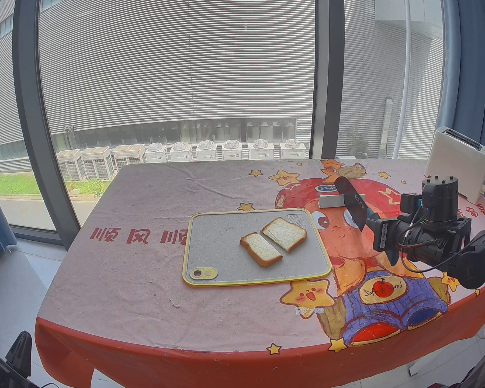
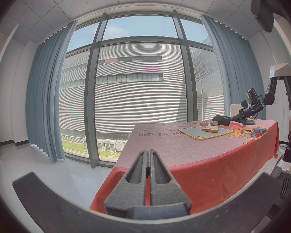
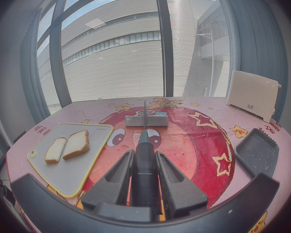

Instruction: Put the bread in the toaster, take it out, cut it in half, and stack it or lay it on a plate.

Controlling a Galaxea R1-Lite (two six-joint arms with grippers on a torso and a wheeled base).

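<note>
Two bread halves [image 1: 260, 249] [image 1: 284, 234] lie side by side on the grey, yellow-rimmed cutting board [image 1: 221, 254]; the right wrist view has them [image 3: 55, 150] [image 3: 76, 144] on the board [image 3: 68, 175] too. My right gripper [image 1: 385, 233] [image 3: 144, 154] hovers right of the board, shut on a knife [image 1: 352, 202] whose blade [image 3: 145, 115] points toward a grey knife block [image 3: 156, 120]. The white toaster [image 1: 458, 163] [image 3: 252, 94] stands at the table's far right corner. A black plate-like tray [image 3: 257, 151] lies near the toaster. My left gripper [image 2: 147, 154] is shut on nothing, low beside the table's left end.
The knife block [image 1: 333, 199] sits behind the board's right end. A printed cloth covers the table [image 1: 145, 297], with bare room left of and in front of the board. Large windows stand behind the far edge.
</note>
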